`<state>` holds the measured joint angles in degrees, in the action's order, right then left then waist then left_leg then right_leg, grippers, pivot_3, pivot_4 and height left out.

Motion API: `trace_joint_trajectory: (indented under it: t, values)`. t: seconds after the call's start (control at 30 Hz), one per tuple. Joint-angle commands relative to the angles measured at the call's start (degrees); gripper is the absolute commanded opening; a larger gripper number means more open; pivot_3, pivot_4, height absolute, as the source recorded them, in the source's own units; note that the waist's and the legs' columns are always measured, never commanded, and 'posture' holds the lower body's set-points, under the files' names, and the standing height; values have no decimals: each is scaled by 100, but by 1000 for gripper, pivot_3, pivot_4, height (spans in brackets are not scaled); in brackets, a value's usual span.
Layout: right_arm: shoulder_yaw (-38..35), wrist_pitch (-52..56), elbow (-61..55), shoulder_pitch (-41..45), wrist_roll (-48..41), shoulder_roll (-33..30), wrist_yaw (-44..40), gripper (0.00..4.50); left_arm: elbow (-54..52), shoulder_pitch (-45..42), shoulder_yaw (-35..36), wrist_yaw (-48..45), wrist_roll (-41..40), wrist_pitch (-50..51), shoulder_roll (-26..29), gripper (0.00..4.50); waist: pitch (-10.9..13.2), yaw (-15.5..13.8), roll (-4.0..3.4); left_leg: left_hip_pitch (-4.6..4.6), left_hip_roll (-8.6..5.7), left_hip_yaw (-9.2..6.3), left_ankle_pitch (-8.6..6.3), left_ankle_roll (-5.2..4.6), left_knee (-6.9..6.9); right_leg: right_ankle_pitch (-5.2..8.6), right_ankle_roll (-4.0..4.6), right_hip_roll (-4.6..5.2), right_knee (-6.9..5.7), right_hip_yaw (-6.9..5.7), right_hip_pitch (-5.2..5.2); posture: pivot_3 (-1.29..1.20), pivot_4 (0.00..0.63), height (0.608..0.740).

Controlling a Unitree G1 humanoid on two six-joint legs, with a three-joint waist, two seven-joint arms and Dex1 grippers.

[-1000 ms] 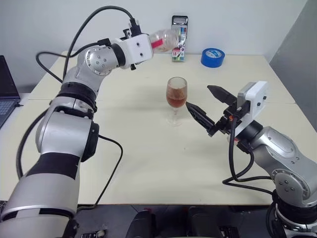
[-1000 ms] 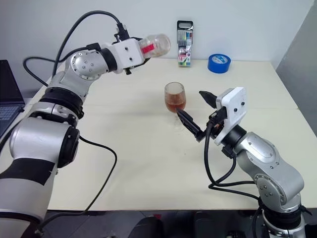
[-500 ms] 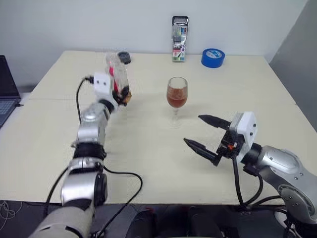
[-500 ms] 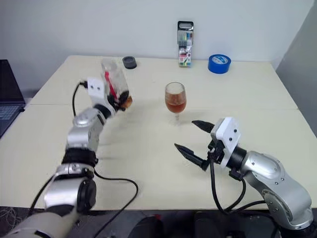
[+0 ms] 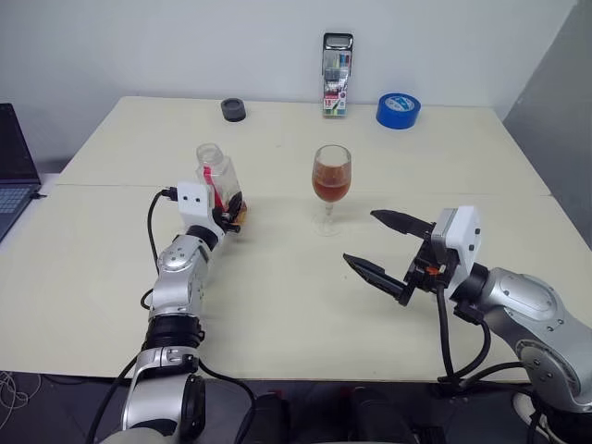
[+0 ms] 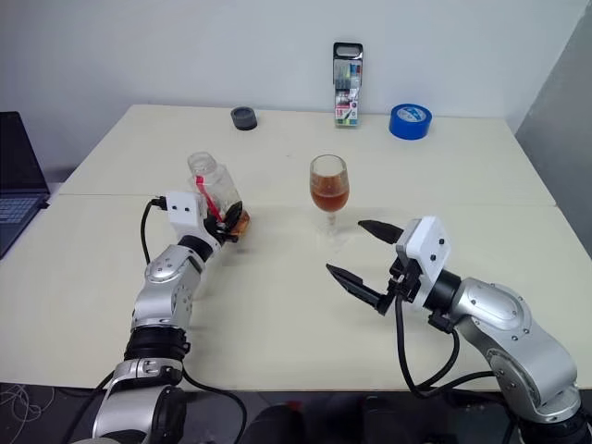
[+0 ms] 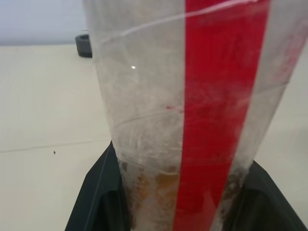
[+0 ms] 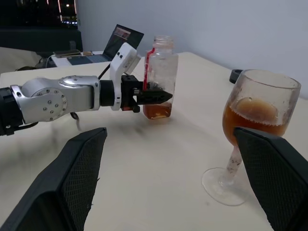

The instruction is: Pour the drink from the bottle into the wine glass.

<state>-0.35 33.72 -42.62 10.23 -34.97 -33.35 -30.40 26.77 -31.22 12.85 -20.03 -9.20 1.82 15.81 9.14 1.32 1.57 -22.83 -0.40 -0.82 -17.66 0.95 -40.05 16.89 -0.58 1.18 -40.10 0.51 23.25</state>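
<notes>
The bottle (image 5: 215,174) stands upright at table height, left of the wine glass (image 5: 331,181), its neck open at the top. My left gripper (image 5: 231,211) is shut on the bottle's lower body. A little reddish-brown drink (image 8: 156,110) remains in the bottle's bottom. Whether the bottle rests on the table I cannot tell. In the left wrist view the bottle's (image 7: 192,96) red label strip runs between the black fingers (image 7: 96,192). The wine glass bowl holds drink (image 6: 329,194) to about half. My right gripper (image 5: 361,238) hangs open, right of and nearer than the glass, holding nothing.
At the table's back edge lie a small dark round object (image 5: 234,109), an upright pack of pens (image 5: 336,74) and a blue tape roll (image 5: 398,109). A laptop (image 5: 11,157) sits off the left side. A seam (image 5: 111,187) crosses the cream tabletop.
My left arm swung the bottle down from high and tipped behind the glass to upright at table height on the left. The right gripper drew back from the glass, still open.
</notes>
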Motion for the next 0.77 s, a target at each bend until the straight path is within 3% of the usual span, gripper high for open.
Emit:
trace_joint_trajectory:
  t: [0.03,0.1,0.4,0.63,0.77]
  values:
    - [-82,25,-191,71,-33,13,101,4500,120,-55,79,11,-132,-282,-18,1752,0,1,0,0,0,0,0,0,0,0,0,0,0,0,0,0,150,740]
    - [-89,62,-230,56,-51,8,134,4500,230,-94,100,33,-176,-271,-48,1752,-1,1,1,0,0,0,0,-1,0,0,0,0,0,-1,-1,0,150,740]
    - [-80,185,-342,-26,-8,7,316,4500,26,133,7,-138,-372,81,-21,4489,-2,10,1,0,0,-1,-1,-1,0,0,0,0,0,-1,-1,0,150,740]
    - [-336,563,-625,-1113,336,88,1113,4500,-1821,1404,-338,-65,-175,1151,336,4489,-7,17,1,0,3,0,0,0,9,0,0,0,5,3,-2,0,150,740]
    - [-351,972,-644,-1615,1148,656,2417,4500,-3103,2123,-318,109,-225,1890,452,4489,-15,15,-2,5,5,0,-3,-4,9,0,0,0,1,6,-4,0,150,740]
